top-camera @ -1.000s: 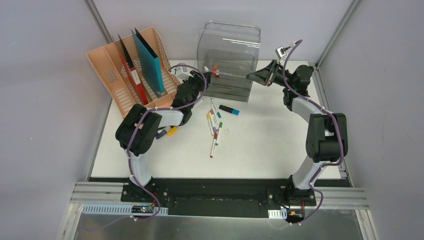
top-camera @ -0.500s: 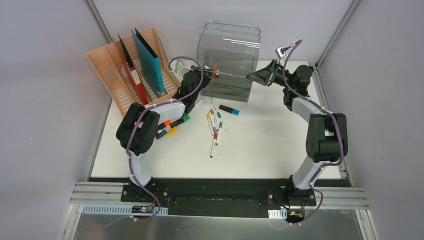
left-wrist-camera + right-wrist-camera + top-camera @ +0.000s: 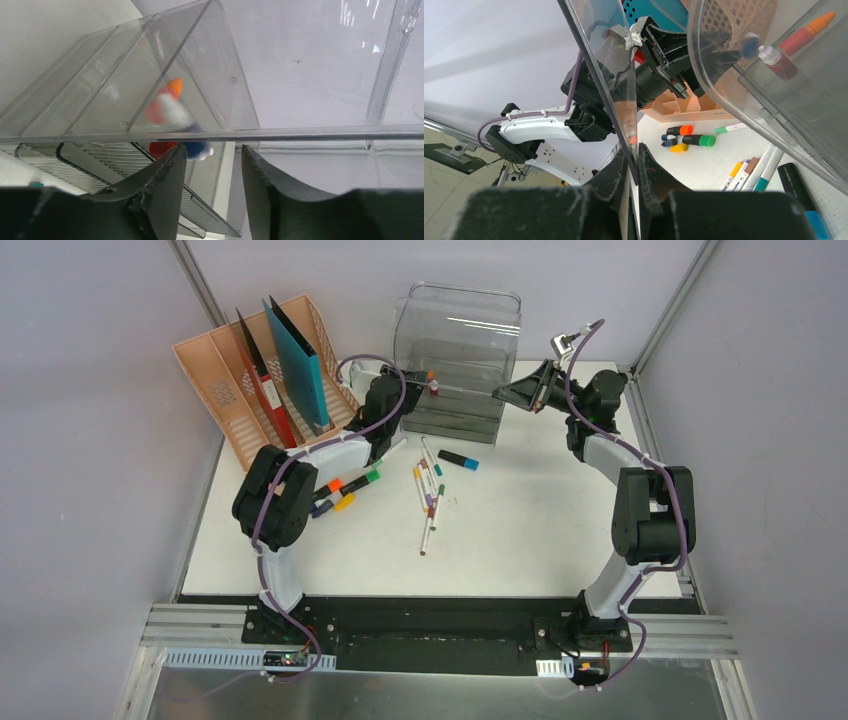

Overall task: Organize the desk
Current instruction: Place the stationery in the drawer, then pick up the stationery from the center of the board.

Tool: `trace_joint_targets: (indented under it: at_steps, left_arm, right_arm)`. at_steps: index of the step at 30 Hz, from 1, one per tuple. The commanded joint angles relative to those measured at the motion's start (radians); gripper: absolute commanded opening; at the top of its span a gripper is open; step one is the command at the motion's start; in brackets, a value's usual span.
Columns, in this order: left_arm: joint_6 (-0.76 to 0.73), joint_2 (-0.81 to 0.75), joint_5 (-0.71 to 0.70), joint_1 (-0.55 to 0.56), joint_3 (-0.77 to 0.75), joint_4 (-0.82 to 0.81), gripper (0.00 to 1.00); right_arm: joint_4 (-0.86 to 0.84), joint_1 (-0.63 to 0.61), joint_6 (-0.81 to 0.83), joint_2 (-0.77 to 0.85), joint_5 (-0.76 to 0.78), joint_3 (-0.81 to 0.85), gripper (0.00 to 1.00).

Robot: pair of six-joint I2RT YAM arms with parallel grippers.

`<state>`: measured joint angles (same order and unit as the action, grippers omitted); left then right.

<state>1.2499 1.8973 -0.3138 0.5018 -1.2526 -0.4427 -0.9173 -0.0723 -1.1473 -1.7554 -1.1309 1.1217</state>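
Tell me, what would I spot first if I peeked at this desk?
Probably the big clear plastic box at the back of the white desk, with both robot arms reaching it: the right gripper pinches a thin clear wall, the left gripper hangs open beside it. Then the colourful markers scattered mid-desk and the peach rack of folders at back left.

Pale grey walls (image 3: 90, 440) stand beyond the fingers (image 3: 515, 392) and to both sides, metal posts (image 3: 678, 295) in the far corners, softly, evenly lit.
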Motion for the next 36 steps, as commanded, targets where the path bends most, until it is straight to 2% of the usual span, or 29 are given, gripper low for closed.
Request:
trace_joint_targets:
  at_steps: [1,6,14,22,26,30,32,36]
  left_arm:
    - [0.035,-0.002,-0.001,-0.009,-0.025,0.027,0.48]
    - [0.029,-0.025,0.033,-0.009,0.012,-0.032,0.53]
    - [-0.026,-0.093,0.116,-0.009,0.090,-0.113,0.54]
    - [-0.145,-0.166,0.198,-0.010,0.252,-0.334,0.58]
    - [-0.244,-0.180,0.252,-0.010,0.364,-0.537,0.58]
    - [-0.348,-0.147,0.322,-0.014,0.484,-0.848,0.58]
    - [-0.378,-0.105,0.403,-0.026,0.531,-0.980,0.58]
    - [-0.352,-0.046,0.636,-0.085,0.550,-0.989,0.61]
  right_arm:
    - [-0.016,-0.017,-0.041,0.045,-0.030,0.021,0.06]
    - [-0.017,-0.018,-0.043,0.044,-0.030,0.021,0.06]
    - [-0.017,-0.019,-0.042,0.042,-0.030,0.020,0.06]
    - [-0.017,-0.021,-0.042,0.039,-0.030,0.020,0.06]
    - [-0.017,-0.022,-0.040,0.037,-0.030,0.021,0.06]
    - [-0.017,-0.023,-0.039,0.036,-0.029,0.021,0.06]
    - [-0.018,-0.023,-0.039,0.034,-0.029,0.021,0.06]
    - [-0.017,-0.024,-0.039,0.036,-0.030,0.021,0.06]
